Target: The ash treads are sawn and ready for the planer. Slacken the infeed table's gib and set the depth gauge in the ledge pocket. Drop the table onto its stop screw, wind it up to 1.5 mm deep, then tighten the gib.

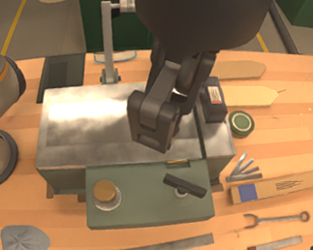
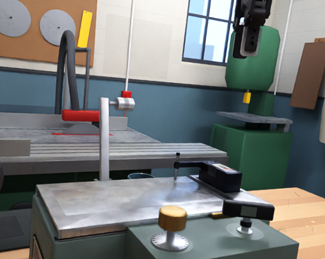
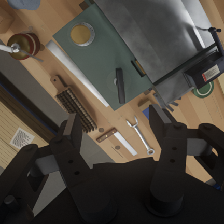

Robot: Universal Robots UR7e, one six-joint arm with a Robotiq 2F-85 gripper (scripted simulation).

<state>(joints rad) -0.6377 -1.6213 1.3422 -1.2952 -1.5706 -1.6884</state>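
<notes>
The black depth gauge (image 1: 212, 99) is partly hidden behind my arm in the side camera; it sits on the ledge at the right end of the planer, its probe arm (image 2: 176, 164) reaching over the steel infeed table (image 2: 131, 197). On the green front housing stand the brass handwheel (image 2: 172, 217) over its dial and, to its right, the black gib lever (image 2: 248, 210). My gripper (image 2: 246, 39) is open and empty, high above the planer's right end. The wrist camera looks down on the lever (image 3: 119, 85), the handwheel (image 3: 80, 34) and the gauge (image 3: 207, 72).
A green tin (image 1: 241, 123) sits right of the planer. In front lie feeler gauges (image 1: 244, 169), a cardboard box (image 1: 278, 186), a spanner (image 1: 275, 219), a steel rule (image 1: 152, 249), a brush (image 3: 75, 107) and an oil can (image 3: 22, 44). A post stand (image 2: 104, 139) rises behind the table.
</notes>
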